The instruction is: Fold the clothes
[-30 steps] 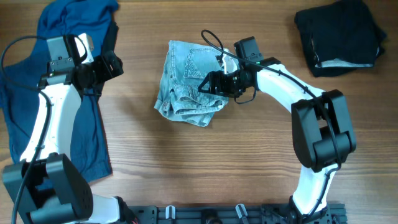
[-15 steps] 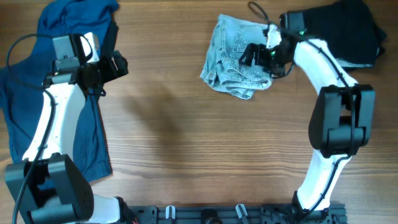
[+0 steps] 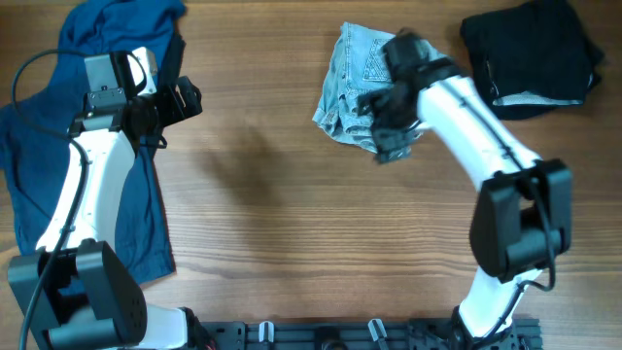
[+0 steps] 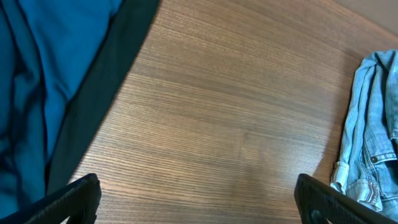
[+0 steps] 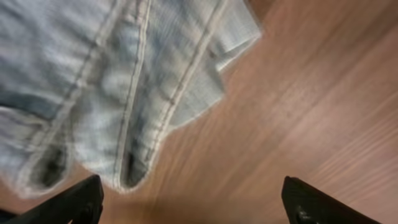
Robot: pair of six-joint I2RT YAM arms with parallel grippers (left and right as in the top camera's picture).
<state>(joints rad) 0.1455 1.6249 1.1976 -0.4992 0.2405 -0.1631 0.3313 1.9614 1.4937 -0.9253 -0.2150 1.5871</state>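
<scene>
Denim shorts [image 3: 352, 73] are crumpled in a heap on the far side of the bench [image 3: 292, 233], right of centre. They're near the black garment [image 3: 530, 53] in the far right corner but apart from it. Right end effector [image 5: 193, 202] is spread wide with nothing between the fingers, at the near edge of the shorts. Its wrist view shows hem and seams just above the fingers; overhead is blurred there, so contact with the cloth can't be told. Left end effector [image 3: 188, 100] is also wide and holds nothing. It's over bare wood beside the dark blue garment [image 3: 107, 34], which is spread along the left edge.
</scene>
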